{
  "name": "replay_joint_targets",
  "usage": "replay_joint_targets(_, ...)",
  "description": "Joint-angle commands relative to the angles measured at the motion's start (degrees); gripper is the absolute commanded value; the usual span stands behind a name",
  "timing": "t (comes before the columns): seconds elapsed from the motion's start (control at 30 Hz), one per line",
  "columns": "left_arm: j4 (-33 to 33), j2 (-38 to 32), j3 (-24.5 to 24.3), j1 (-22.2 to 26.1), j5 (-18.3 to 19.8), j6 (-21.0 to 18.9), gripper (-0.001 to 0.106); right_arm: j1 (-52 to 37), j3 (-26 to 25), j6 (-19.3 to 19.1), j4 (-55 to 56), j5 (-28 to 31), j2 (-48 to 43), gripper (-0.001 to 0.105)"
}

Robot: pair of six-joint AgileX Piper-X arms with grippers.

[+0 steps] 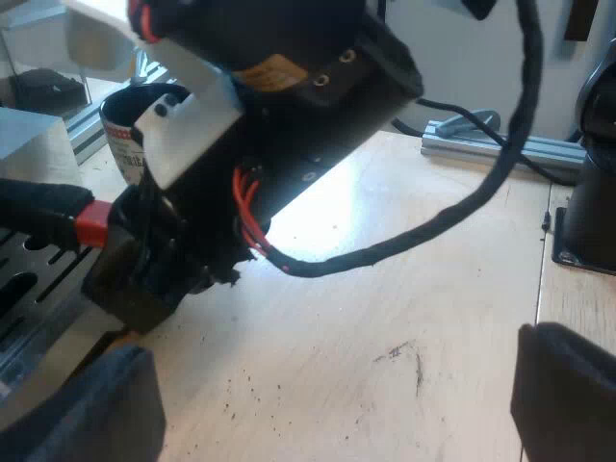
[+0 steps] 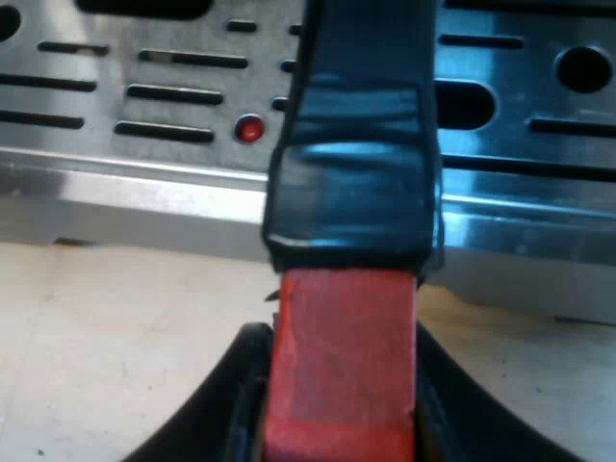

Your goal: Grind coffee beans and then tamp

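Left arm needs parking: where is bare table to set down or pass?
Bare wooden table runs from the right arm to the aluminium rail, only specks of grounds. Crowded at the drip tray: right gripper on the red-ended handle, mug behind.

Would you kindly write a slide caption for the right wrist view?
Right pincer shut on the holder's red-tipped handle, at the espresso machine's slotted metal tray.

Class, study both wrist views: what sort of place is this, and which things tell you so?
Probably a lab workbench set up for coffee-making: a pale wooden tabletop flecked with dark specks, an espresso machine's slotted metal tray, and a red-ended holder handle gripped by the right gripper.
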Motion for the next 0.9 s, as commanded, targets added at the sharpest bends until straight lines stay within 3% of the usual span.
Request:
replay_joint_targets(0.03, -0.2, -0.2, 0.0, -0.3, -0.4, -0.1, 0.075, 3.2, 0.3, -1.5, -1.1, 3.9, -2.8, 0.000)
replay_joint_targets(0.17, -0.2, -0.2, 0.0, -0.3, -0.4, -0.1, 0.075, 5.3, 2.1, 0.2, -1.0, 4.3, -4.4, 0.000)
replay_joint_targets(0.5, -0.2, -0.2, 0.0, -0.3, -0.4, -0.1, 0.075, 11.4, 5.3, 6.0, 2.1, 12.2, -9.9, 0.000)
replay_joint_targets(0.77, -0.7, -0.2, -0.7, -0.3, -4.1, 0.0, 0.075, 14.3, 6.9, 6.6, 6.6, 12.2, -14.6, 0.000)
replay_joint_targets(0.9, -0.6, -0.2, -3.9, -0.3, -5.8, 0.0, 0.076, 17.2, 7.0, 3.3, 11.3, 10.4, -18.9, 0.000)
